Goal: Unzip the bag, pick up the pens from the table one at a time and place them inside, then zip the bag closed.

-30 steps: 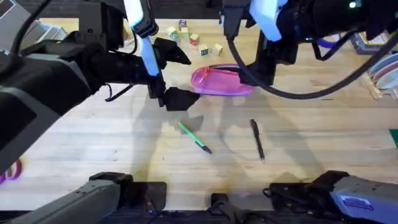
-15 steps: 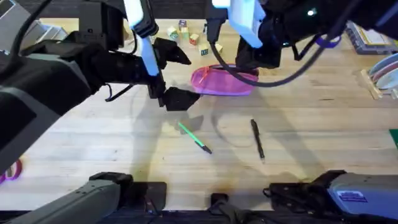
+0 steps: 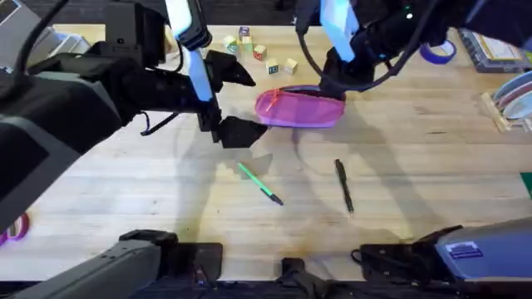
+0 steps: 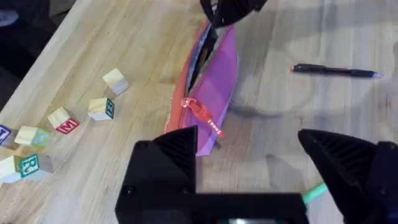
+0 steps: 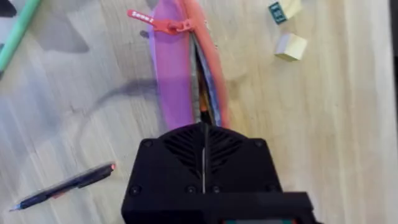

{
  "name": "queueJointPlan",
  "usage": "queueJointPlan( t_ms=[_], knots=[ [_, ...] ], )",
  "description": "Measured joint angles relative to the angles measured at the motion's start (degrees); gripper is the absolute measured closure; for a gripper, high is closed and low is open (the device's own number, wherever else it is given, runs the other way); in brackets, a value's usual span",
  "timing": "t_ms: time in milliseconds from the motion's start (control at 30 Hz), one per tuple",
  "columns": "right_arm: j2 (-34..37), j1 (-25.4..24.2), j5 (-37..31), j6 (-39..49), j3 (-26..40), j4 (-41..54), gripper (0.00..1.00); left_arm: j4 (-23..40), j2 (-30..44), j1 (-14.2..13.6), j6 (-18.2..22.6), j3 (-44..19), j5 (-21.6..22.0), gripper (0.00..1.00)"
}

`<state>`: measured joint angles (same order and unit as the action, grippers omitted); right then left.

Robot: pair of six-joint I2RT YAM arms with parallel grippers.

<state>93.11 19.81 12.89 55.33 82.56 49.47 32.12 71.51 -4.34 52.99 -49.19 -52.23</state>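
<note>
the bag (image 3: 298, 108) is lying on the table (image 3: 432, 174) toward the far side, its zipper already gaping and the red pull tab (image 4: 203, 116) sitting at the end nearer the left gripper (image 4: 249, 168). the bag is looking soft and light, the sort of thing that is likely going to slide or fold if pushed without a hold on it. the right gripper (image 5: 204, 163) is sitting at the bag's other end with its fingers pressed together; whether they are pinching fabric i cannot tell. the left gripper's fingers are standing well apart, hovering just short of the tab end.

the green pen (image 3: 260, 183) and the black pen (image 3: 344, 186) are lying nearer the bases, apart from each other. both are looking slim, stiff and smooth, so a pinch across the middle of the barrel seems safest.

the wood is pale and flat. lettered blocks (image 3: 249, 46) are sitting beyond the bag.
</note>
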Motion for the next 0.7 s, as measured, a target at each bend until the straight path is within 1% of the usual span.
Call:
queueJointPlan(
  t_ms=[267, 367, 700],
  knots=[
    [4.33, 0.0, 0.47, 0.0, 0.0, -0.7, 0.971, 0.0, 0.0, 0.0, 0.0, 0.0, 0.0, 0.008],
    [6.71, 0.0, 0.47, 0.0, 0.0, -3.85, 0.971, 0.0, 0.02, 0.0, 0.0, 0.0, 0.0, 0.007],
    [9.96, 0.04, 0.5, 0.0, 0.02, -6.18, 0.971, 0.02, 0.02, 0.0, 0.0, 0.0, 0.14, 0.008]
  ],
)
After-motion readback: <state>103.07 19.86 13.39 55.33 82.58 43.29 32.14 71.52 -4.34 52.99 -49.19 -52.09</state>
